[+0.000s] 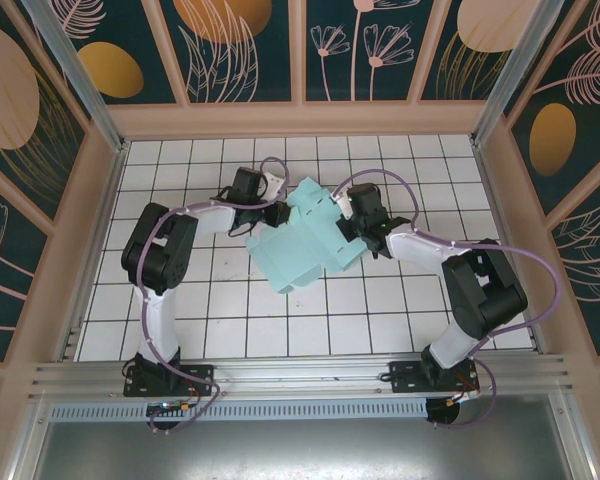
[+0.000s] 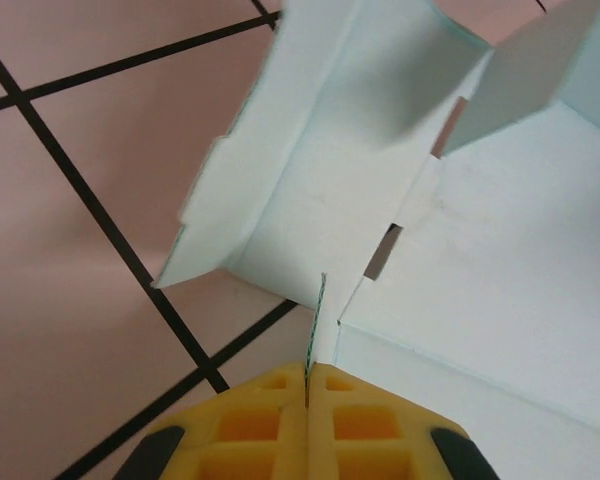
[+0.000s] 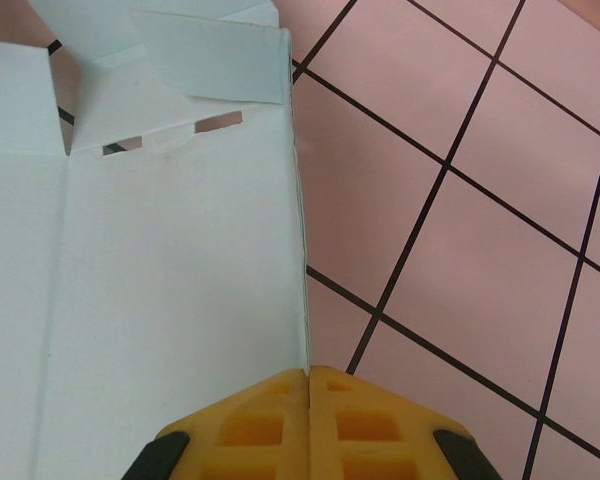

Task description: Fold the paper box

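The paper box [image 1: 302, 243] is a pale mint-blue card sheet, partly folded, with flaps standing up, resting on the tiled table between the two arms. My left gripper [image 1: 280, 214] is at its left upper edge. In the left wrist view the yellow fingers [image 2: 250, 420] are pressed together, and the left gripper [image 2: 308, 368] is shut on a thin edge of the paper box [image 2: 480, 230]. My right gripper [image 1: 346, 232] is at the sheet's right side. There the right gripper [image 3: 308, 372] is shut on the side edge of the paper box [image 3: 160, 280].
The white tiled table [image 1: 230, 330] is ringed by beige walls [image 1: 90, 230] with patterned panels. An aluminium rail [image 1: 300, 375] runs along the near edge by the arm bases. Purple cables [image 1: 380, 180] loop over both arms.
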### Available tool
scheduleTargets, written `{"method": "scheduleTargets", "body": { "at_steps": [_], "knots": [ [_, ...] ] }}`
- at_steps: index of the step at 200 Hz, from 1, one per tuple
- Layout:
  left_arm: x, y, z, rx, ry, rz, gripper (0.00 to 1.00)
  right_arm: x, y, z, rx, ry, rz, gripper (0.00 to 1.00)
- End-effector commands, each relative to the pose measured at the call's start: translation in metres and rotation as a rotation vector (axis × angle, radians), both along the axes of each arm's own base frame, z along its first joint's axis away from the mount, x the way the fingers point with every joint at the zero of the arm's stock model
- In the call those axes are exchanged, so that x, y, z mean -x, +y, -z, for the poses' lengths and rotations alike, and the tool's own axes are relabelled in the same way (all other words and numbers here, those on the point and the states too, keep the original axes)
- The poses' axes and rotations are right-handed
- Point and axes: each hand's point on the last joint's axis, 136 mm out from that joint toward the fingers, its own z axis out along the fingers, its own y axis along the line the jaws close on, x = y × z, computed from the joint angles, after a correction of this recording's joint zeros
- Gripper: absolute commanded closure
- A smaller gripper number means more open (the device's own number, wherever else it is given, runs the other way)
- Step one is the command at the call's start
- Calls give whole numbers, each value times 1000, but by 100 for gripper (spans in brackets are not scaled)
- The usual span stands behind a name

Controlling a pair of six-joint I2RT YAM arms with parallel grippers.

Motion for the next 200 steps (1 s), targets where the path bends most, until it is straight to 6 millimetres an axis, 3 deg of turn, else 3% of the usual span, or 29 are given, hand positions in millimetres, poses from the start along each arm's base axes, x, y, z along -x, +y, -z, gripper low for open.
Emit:
{"method": "scheduleTargets", "body": {
  "at_steps": [1, 36, 65, 71, 118, 160, 200],
  "knots": [
    [-5, 0, -27, -107, -225, -20, 100, -11, 2, -13, -19, -33, 19, 100],
    [6, -5, -49, -154, -410, -54, 100, -11, 2, -12, -21, -33, 21, 100],
    [14, -11, -54, -251, -525, -61, 100, -11, 2, -12, -27, -30, 20, 100],
    [22, -8, -43, -295, -531, -55, 100, -10, 2, -11, -27, -29, 19, 100],
    [41, -20, -29, -503, -672, -13, 100, -12, 2, -11, -41, -28, 22, 100],
    [45, -31, -1, -765, -755, 38, 100, -12, 2, -9, -47, -24, 23, 100],
    [49, -43, -10, -653, -735, 19, 100, -12, 0, -10, -44, -25, 28, 100]
  ]
}}
